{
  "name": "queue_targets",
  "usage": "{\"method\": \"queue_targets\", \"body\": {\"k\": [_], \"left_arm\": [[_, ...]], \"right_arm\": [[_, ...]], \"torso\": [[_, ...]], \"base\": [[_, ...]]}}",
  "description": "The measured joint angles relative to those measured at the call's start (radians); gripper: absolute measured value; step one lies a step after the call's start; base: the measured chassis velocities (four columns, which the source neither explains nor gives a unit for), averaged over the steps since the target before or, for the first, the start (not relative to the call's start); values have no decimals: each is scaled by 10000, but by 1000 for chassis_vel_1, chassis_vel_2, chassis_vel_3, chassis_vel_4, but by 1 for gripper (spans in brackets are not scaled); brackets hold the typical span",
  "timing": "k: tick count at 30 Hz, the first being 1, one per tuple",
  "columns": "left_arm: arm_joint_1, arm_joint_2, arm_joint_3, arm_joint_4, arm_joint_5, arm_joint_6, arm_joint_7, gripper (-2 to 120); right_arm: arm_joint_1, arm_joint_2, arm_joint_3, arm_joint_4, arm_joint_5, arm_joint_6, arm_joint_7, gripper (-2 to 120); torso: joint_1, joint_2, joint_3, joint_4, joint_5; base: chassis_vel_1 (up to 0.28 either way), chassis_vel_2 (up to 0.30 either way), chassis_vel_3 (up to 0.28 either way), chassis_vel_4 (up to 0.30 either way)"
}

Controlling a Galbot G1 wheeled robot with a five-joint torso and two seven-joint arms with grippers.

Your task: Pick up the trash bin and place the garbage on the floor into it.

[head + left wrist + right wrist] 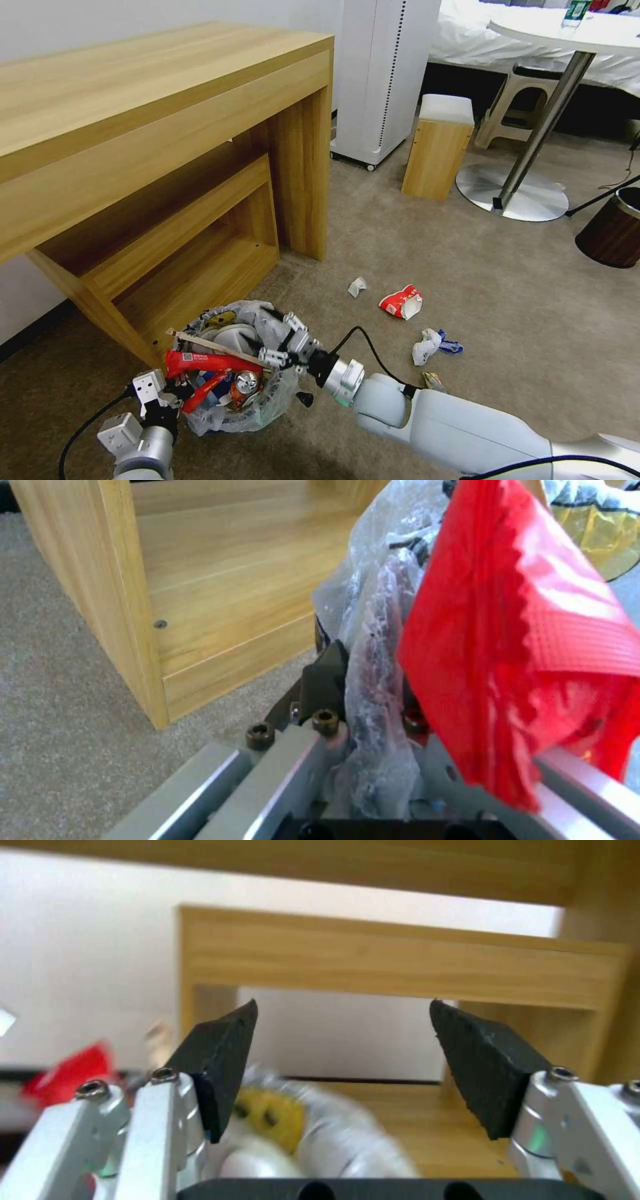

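Note:
The trash bin (235, 408), lined with a crinkly plastic bag, is held just above the beige floor (493, 293) beside the desk leg. It is stuffed with a red wrapper (200, 363), a wooden stick (215, 347), a crushed can (245, 382) and a white slipper (233, 337). My left gripper (167, 395) is shut on the bin's bagged rim (373, 700), and the red wrapper (520, 645) hangs close by it. My right gripper (285, 343) hovers over the bin's far side, open (343, 1065) and holding nothing. On the floor lie garbage pieces: crumpled paper (357, 287), a red-white wrapper (402, 302), white paper with a blue mask (432, 345), and a small scrap (435, 381).
A wooden desk (167, 133) with a low shelf stands right behind the bin. Farther off are a white cabinet (383, 73), a wooden box stool (437, 150), a round table's metal base (513, 193) and a brown wood-grain bin (610, 230). Open carpet spreads to the right.

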Motion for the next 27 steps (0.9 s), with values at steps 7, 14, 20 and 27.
{"method": "queue_targets", "body": {"k": [7, 14, 20, 27], "left_arm": [[68, 86, -29, 42, -8, 12, -12, 1], [134, 218, -64, -47, -78, 8, -14, 1], [176, 247, -57, -84, -89, 6, -13, 1], [279, 344, -78, -256, -176, -1, 4, 1]], "right_arm": [[-883, -235, 1893, 1278, 1326, -965, 1248, 71], [-1937, -734, 4190, 1841, 2607, -1974, 2208, 72], [-2571, -894, 5135, 2096, 3218, -2323, 2520, 80], [-3418, -1042, 6654, 2188, 3516, -2517, 2657, 89]], "torso": [[0, 0, 0, -1, 0], [0, 0, 0, -1, 2], [0, 0, 0, -1, 2], [0, 0, 0, 0, 1]], "base": [[0, 0, 0, 0], [0, 0, 0, 0], [0, 0, 0, 0], [0, 0, 0, 0]]}}
